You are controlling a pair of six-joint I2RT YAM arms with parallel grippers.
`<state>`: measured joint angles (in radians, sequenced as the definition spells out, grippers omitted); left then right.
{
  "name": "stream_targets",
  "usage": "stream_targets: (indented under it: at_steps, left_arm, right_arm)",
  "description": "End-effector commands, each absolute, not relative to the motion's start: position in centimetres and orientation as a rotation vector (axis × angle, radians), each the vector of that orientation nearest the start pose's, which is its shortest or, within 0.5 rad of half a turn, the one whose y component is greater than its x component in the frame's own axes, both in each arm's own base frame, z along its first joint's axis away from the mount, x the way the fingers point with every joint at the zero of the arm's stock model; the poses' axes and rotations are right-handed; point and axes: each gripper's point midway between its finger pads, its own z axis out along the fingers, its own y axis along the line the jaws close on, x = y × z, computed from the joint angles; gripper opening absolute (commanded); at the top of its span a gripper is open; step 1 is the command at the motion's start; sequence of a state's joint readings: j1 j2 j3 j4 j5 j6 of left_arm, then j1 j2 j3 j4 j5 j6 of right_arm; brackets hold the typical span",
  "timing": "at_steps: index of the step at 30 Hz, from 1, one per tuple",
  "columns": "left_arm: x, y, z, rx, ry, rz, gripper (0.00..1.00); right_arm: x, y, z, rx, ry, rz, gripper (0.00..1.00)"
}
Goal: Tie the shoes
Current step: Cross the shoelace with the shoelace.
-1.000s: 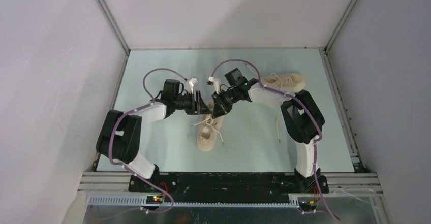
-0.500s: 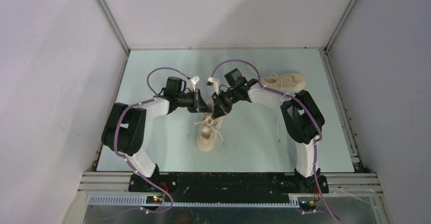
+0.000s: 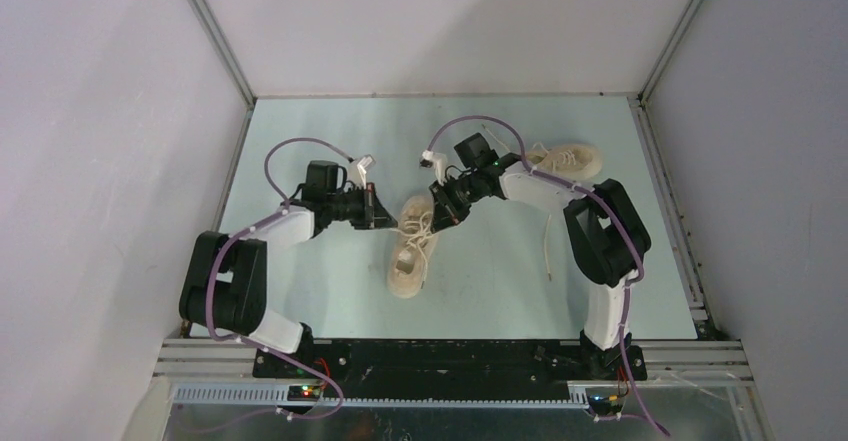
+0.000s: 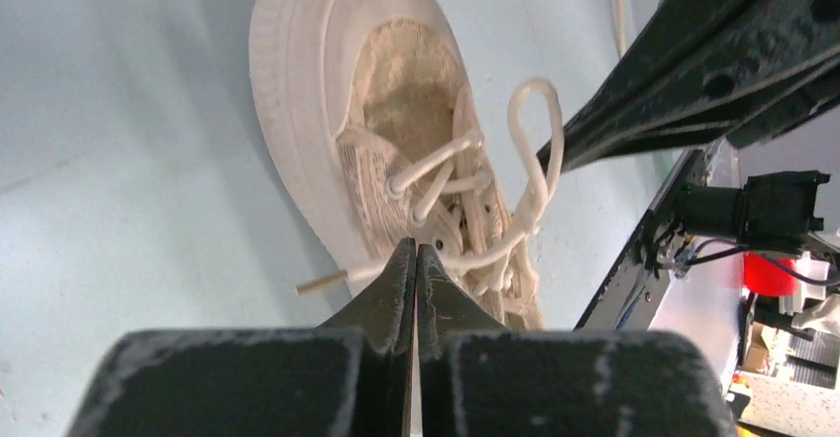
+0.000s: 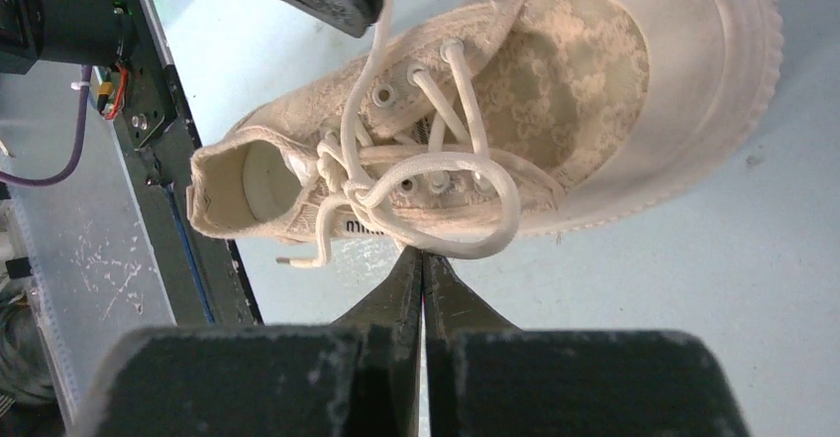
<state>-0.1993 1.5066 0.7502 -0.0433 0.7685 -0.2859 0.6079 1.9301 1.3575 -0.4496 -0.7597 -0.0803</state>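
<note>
Sneaker [image 5: 584, 70]: cream patterned mesh, ribbed sole [image 5: 738, 80]; left hand [image 4: 416, 251], right hand [image 5: 423, 255] pinching round laces [image 5: 511, 199].

I'm driving a robotics lab cell, not any lived-in room. The pale bench [image 3: 300, 291] is boxed in by plain white panels [image 3: 430, 21] held in bare aluminium rails [image 3: 213, 31]. My left arm [image 3: 285, 226] and right arm [image 3: 545, 189] are bolted to a black plate [image 3: 450, 356] at its near edge, and purple cables [image 3: 305, 141] loop loose over them. In front of the plate runs a slotted wiring duct [image 3: 440, 395], and a small board with lit indicator lights [image 3: 303, 392] sits exposed beside it on sheet metal [image 3: 450, 423].
</note>
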Motion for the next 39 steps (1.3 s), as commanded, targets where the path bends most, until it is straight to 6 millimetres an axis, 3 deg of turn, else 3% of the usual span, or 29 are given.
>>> stream_targets:
  at_steps: [1, 3, 4, 6, 8, 16, 20, 31, 39]
  left_arm:
    - [28.6, -18.8, 9.2, 0.350, 2.310, -1.110, 0.00]
    - [29.3, -19.5, 10.3, 0.342, 2.239, -1.162, 0.13]
    - [29.6, -19.8, 10.6, 0.296, 2.241, -1.186, 0.33]
    - [30.2, -20.4, 11.0, 0.256, 2.235, -1.228, 0.47]
    - [30.4, -21.4, 11.1, 0.264, 2.242, -1.287, 0.51]
    - [30.7, -23.7, 9.7, 0.304, 2.330, -1.309, 0.54]
    - [31.2, -24.2, 9.5, 0.321, 2.345, -1.309, 0.50]
    - [31.0, -24.2, 9.4, 0.377, 2.386, -1.307, 0.41]
    - [30.8, -22.6, 11.2, 0.427, 2.270, -1.294, 0.53]
  right_arm:
    - [28.0, 33.1, 9.7, -1.148, 2.280, 1.148, 0.00]
    - [27.9, 33.3, 9.9, -1.143, 2.271, 1.169, 0.00]
    - [27.9, 33.5, 10.0, -1.139, 2.266, 1.182, 0.00]
    - [27.8, 33.9, 10.0, -1.142, 2.257, 1.195, 0.00]
    - [27.6, 34.2, 9.7, -1.149, 2.258, 1.202, 0.00]
    - [27.1, 34.7, 9.6, -1.161, 2.256, 1.216, 0.00]
    - [27.4, 35.2, 9.4, -1.152, 2.253, 1.226, 0.00]
    - [27.2, 36.6, 8.9, -1.177, 2.269, 1.243, 0.03]
    - [26.5, 36.9, 9.3, -1.206, 2.249, 1.282, 0.13]
